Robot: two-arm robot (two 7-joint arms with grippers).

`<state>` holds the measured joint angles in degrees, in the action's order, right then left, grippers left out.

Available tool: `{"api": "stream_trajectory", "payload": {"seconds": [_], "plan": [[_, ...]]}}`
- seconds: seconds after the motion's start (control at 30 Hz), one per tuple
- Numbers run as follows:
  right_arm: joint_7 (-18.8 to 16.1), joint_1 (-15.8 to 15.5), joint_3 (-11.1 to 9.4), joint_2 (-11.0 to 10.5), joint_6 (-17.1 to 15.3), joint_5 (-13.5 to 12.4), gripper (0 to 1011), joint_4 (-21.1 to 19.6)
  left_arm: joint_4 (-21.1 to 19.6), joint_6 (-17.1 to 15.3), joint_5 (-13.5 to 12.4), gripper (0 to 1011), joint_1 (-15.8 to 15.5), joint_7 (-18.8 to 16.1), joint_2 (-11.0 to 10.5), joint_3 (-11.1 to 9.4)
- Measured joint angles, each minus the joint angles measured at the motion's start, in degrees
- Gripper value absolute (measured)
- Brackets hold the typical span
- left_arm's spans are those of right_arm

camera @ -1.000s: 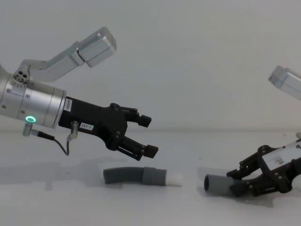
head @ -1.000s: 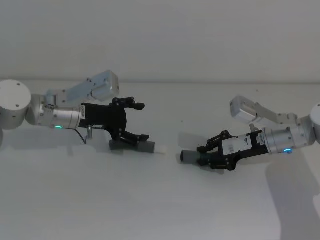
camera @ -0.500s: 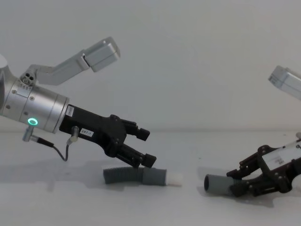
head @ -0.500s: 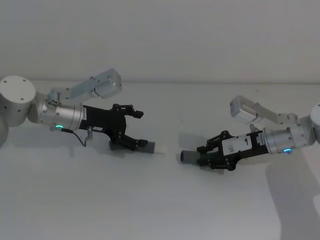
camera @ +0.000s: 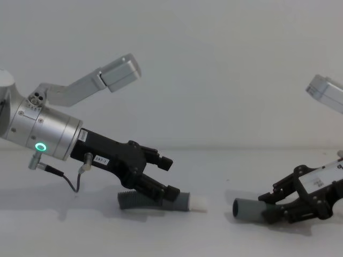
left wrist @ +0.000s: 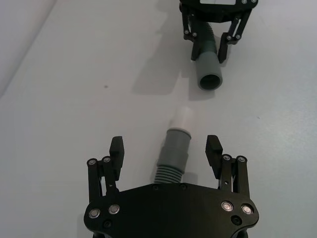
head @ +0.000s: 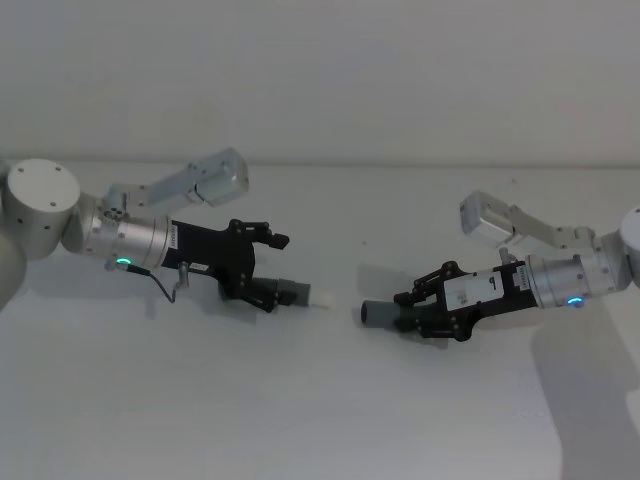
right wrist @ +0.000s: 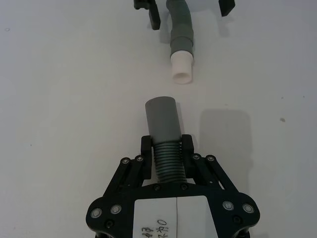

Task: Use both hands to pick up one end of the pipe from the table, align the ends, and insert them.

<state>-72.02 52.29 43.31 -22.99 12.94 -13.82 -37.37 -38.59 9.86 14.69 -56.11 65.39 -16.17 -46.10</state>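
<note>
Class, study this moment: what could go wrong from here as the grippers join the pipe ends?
1. The left gripper is open astride the white-tipped piece; closing may roll it aside.
2. The right gripper holds flexible ribbed hose, so its hollow cuff could sag and miss the white tip.

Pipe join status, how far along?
Done: right hand shut on the hollow-cuff piece. In hand: left hand open, straddling the white-tipped piece on the table. To do: grip it, lift, align, insert; the two sit apart.
</note>
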Motion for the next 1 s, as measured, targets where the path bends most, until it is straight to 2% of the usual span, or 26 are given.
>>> {"api": "stream_trajectory", "payload": {"seconds": [0.67,1.0], "plan": [[0.0,0.0,0.0,0.0,0.0,0.0,337,0.0,-0.7,-1.7,-0.8,1001,-0.1,1.5,-0.3,-1.6],[0.0,0.0,0.0,0.0,0.0,0.0,337,0.0,0.9,-1.5,-1.8,1001,-0.9,1.5,0.5,-2.3]]}}
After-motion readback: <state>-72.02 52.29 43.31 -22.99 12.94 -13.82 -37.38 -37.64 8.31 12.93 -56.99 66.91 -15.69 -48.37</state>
